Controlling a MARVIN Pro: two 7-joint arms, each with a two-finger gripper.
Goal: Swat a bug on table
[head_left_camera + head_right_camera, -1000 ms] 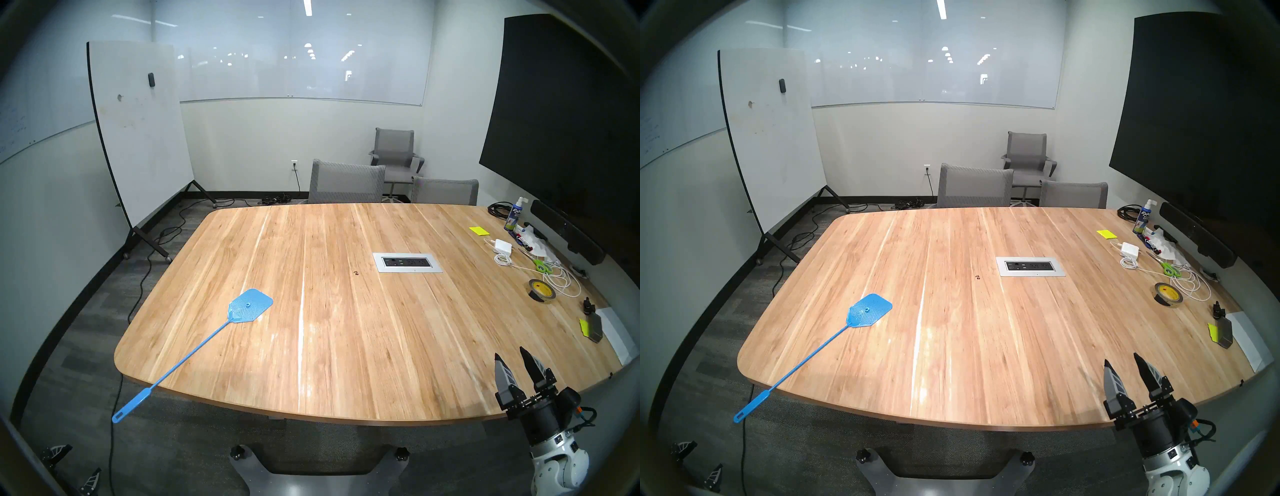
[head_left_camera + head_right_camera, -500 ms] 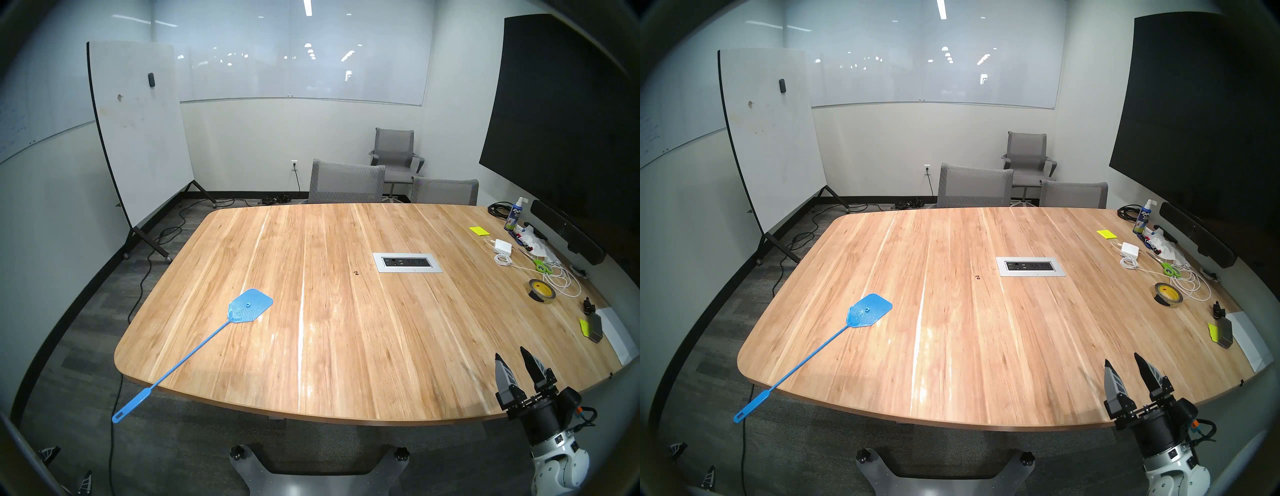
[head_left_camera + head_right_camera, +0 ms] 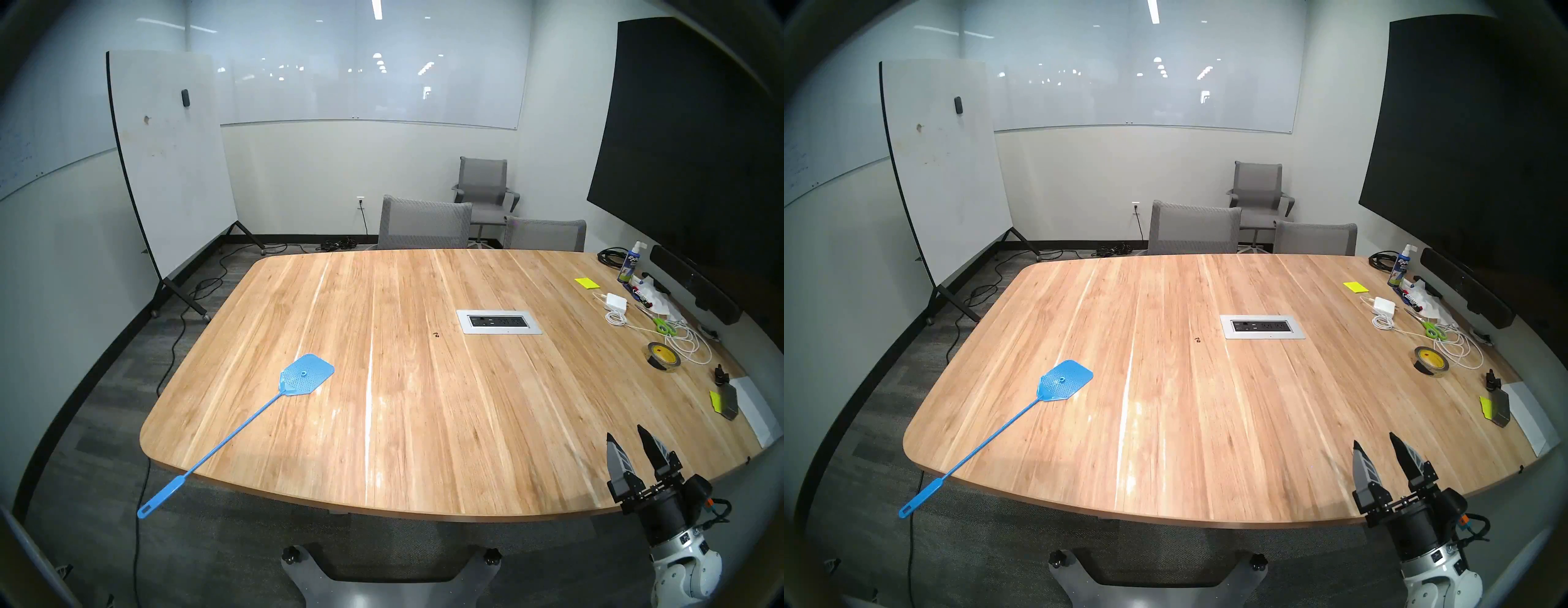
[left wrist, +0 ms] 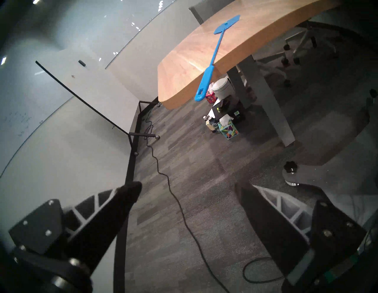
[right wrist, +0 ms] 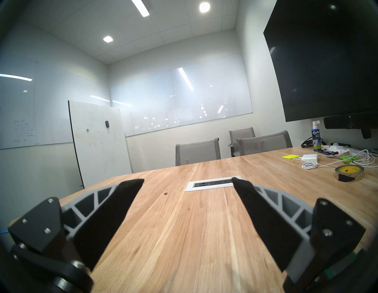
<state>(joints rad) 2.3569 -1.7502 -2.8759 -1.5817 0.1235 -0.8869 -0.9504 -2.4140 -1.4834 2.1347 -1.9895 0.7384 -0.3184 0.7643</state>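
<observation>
The bug [image 3: 435, 335] is a tiny dark speck on the wood table [image 3: 424, 424], just left of the grey outlet panel; it also shows ahead of the right fingers as the bug [image 5: 165, 193]. A blue fly swatter [image 3: 307, 374] lies flat near the table's left front corner, and its handle sticks out past the edge. My right gripper [image 3: 625, 434] hovers open and empty over the front right of the table. In its wrist view my left gripper [image 4: 189, 184] is open and empty, at table height over the carpet, below and left of the swatter [image 4: 212, 59].
The outlet panel [image 3: 499, 321] is set in mid-table. Along the right edge lie a tape roll [image 3: 663, 358], green scissors [image 3: 664, 327], a charger with white cable [image 3: 616, 301] and a spray bottle [image 3: 630, 263]. Grey chairs [image 3: 424, 225] stand behind. Boxes [image 4: 225, 114] sit under the table.
The left gripper's fingers, seen at the head views' bottom left earlier, have moved almost out of those views. The right gripper, swatter and bug have not moved.
</observation>
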